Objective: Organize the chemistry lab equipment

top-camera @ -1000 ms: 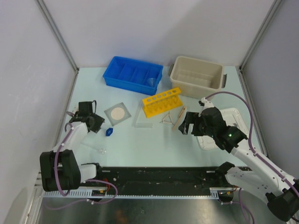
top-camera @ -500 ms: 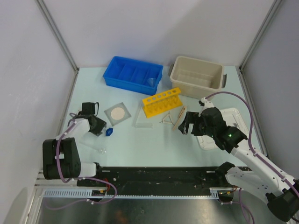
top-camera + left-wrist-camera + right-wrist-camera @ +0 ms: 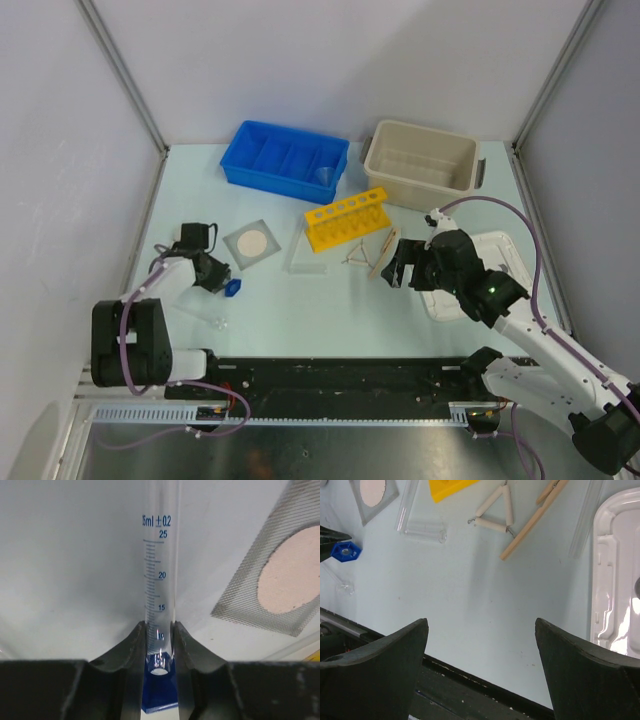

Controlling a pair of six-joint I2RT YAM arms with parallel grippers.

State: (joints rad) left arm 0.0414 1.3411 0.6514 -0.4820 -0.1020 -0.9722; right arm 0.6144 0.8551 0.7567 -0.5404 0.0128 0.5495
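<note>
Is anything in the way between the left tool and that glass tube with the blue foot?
Nothing visible. The measuring cylinder sits inside the left tool, its fingers touching both sides.

A lab, by its graduated cylinder (image 3: pixel 160 570), test-tube rack (image 3: pixel 346 217) and wire gauze (image 3: pixel 251 242).

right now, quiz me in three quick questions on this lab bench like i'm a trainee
1. True or false: the right hand holds the clamp.
2. The left hand closes on which: A gauze, B cylinder, C triangle?
3. What colour is the rack?
Key: 1 false, the right hand is open and empty; 2 B; 3 yellow.
</note>
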